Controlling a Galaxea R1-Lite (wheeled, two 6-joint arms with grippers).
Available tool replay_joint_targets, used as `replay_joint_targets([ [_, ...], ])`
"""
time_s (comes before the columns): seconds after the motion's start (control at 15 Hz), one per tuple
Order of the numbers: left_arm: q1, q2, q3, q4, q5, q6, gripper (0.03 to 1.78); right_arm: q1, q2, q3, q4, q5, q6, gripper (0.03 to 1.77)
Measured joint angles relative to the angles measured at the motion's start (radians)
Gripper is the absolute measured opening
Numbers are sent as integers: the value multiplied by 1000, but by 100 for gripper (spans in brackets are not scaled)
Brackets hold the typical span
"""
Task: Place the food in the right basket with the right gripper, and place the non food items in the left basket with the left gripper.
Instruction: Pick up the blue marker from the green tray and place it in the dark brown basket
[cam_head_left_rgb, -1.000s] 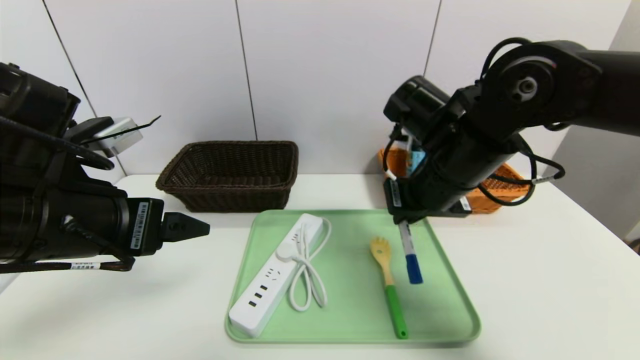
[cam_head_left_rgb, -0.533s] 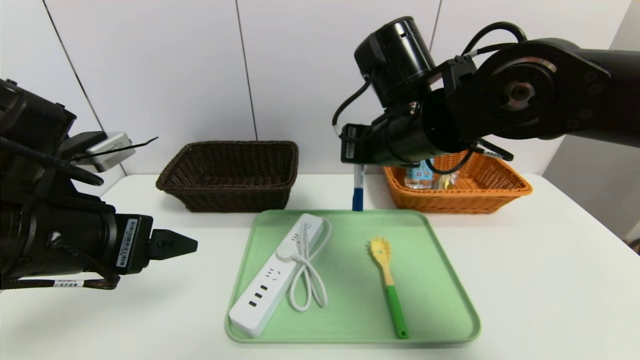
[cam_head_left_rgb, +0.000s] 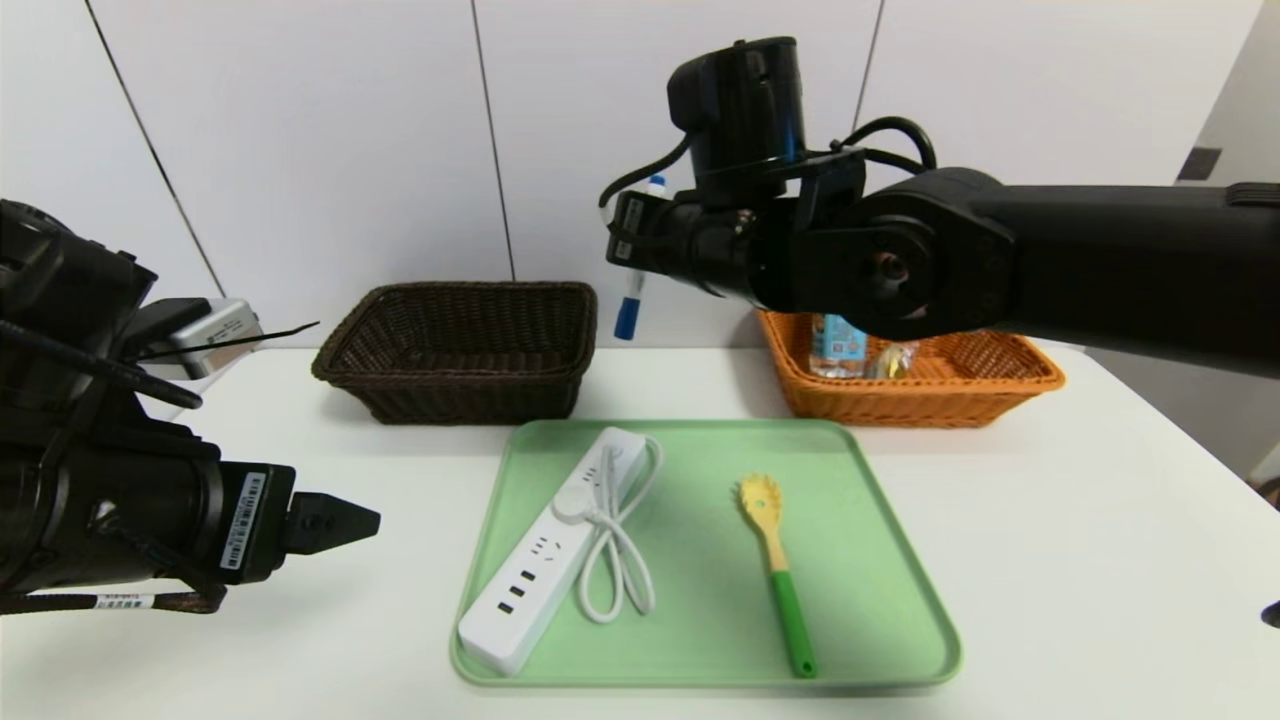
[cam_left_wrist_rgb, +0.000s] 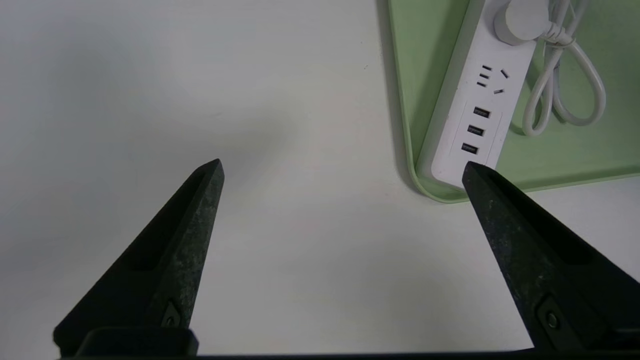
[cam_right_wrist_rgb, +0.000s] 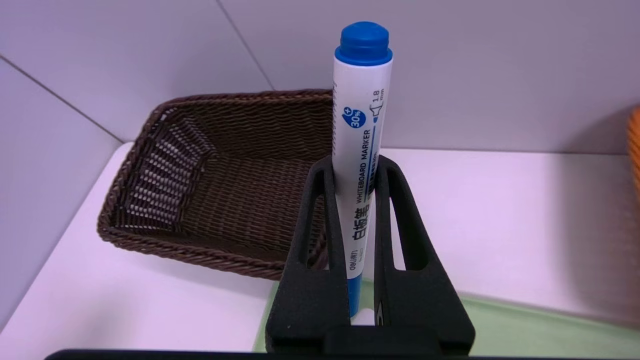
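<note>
My right gripper (cam_head_left_rgb: 632, 245) is shut on the white marker (cam_head_left_rgb: 630, 290), which hangs blue cap down in the air between the two baskets. In the right wrist view the right gripper (cam_right_wrist_rgb: 356, 165) clamps the marker (cam_right_wrist_rgb: 362, 100) in front of the left basket (cam_right_wrist_rgb: 225, 190). That dark brown left basket (cam_head_left_rgb: 470, 395) holds nothing that I can see. The orange right basket (cam_head_left_rgb: 900, 405) holds the water bottle (cam_head_left_rgb: 838, 345) and the snack (cam_head_left_rgb: 890, 358). The power strip (cam_head_left_rgb: 550, 550) and the pasta spoon (cam_head_left_rgb: 775, 560) lie on the green tray (cam_head_left_rgb: 880, 560). My left gripper (cam_head_left_rgb: 345, 522) stands open over bare table left of the tray.
In the left wrist view the left gripper (cam_left_wrist_rgb: 342, 167) hovers over the white table (cam_left_wrist_rgb: 250, 100), with the tray's near corner (cam_left_wrist_rgb: 405, 125) and the power strip (cam_left_wrist_rgb: 475, 115) just beyond one finger. A white panelled wall stands behind the baskets.
My right gripper lifted the marker off the tray and carried it up and leftward toward the dark basket. The left arm drew back slightly toward the table's left side.
</note>
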Motion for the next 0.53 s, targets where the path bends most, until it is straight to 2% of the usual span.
replay_joint_targets([
  [0.33, 3, 4, 7, -1, 8, -4, 169, 26, 91, -1, -265, 10, -97, 19],
  [0.53, 10, 15, 7, -2, 9, -3, 169, 47, 153, -3, -405, 7, -200, 19],
])
